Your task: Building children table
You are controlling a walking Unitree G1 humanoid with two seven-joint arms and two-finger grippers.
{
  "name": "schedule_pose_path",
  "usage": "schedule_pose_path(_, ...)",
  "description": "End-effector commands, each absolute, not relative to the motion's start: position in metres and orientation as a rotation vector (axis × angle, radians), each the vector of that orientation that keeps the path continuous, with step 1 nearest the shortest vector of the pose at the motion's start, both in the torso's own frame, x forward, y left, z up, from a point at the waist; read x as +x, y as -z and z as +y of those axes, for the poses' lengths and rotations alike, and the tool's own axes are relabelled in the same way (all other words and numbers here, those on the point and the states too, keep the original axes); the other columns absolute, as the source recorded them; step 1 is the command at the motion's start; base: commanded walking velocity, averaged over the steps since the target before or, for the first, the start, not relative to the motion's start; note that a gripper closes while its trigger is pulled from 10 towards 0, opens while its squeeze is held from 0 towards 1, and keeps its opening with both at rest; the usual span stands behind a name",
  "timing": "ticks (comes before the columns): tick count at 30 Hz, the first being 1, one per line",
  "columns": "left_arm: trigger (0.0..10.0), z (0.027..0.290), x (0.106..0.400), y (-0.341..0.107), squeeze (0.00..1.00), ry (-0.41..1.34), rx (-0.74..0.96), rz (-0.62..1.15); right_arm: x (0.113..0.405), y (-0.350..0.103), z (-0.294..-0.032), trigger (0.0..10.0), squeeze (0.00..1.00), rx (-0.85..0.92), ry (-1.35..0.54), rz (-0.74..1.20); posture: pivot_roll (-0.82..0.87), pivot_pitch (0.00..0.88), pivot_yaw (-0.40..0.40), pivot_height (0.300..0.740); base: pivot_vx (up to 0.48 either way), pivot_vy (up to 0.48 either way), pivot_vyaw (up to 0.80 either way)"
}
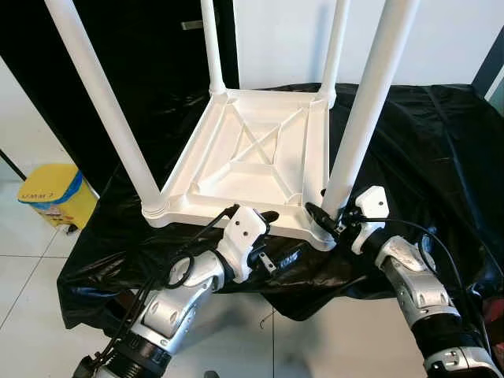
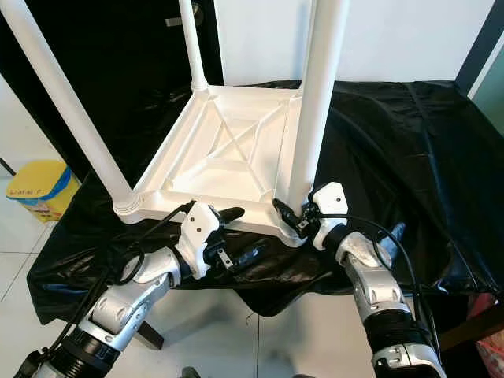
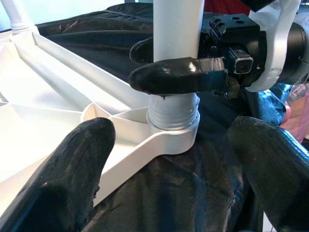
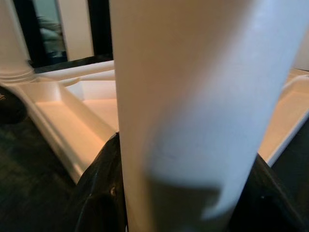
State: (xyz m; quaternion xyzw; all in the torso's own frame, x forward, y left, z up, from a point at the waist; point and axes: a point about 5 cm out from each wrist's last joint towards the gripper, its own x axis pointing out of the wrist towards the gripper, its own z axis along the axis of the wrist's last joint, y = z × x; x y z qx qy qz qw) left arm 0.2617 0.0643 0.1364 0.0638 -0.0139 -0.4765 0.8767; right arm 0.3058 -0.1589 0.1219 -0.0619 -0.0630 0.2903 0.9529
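A black cloth (image 1: pixel 425 142) covers a work surface set on a pale tiled floor, with a dark wall and a white wall behind and a yellow bin (image 1: pixel 53 193) off to the robot's left. On the cloth lies the tabletop (image 1: pixel 252 157), white plastic, upside down so its ribbed underside faces up, with four white legs rising from its corners. The right gripper (image 1: pixel 324 218) is closed around the near right leg (image 1: pixel 368 102) low down, just above its threaded collar, one finger on each side of the tube. The left gripper (image 1: pixel 264 236) sits at the near edge of the tabletop, fingers spread wide and holding nothing; from its wrist camera the edge lies between the two fingers (image 3: pixel 72 169), near that same corner socket. The step in hand appears to be seating or tightening the last leg, since the other three look already fixed. The collar seems nearly down on the socket, though whether it is fully home cannot be told. The next move likely calls for the left gripper to steady the tabletop while the right turns the leg, keeping it upright so the thread does not bind.
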Motion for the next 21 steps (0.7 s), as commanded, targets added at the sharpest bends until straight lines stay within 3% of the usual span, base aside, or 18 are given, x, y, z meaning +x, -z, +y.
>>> schedule_pose_path(1,10.0,0.062,0.259,-0.133,0.0,1.101,0.158,-0.012,0.304,-0.108,-0.161,10.0,0.0,-0.143,-0.529,-0.059,-0.16,0.0,0.032,0.74,0.0,0.0,0.0)
schedule_pose_path(21,10.0,0.064,0.259,-0.137,0.0,1.082,0.127,-0.023,0.293,-0.105,-0.132,10.0,0.0,0.063,-0.015,-0.045,-0.15,0.0,0.034,0.74,0.0,0.0,0.0)
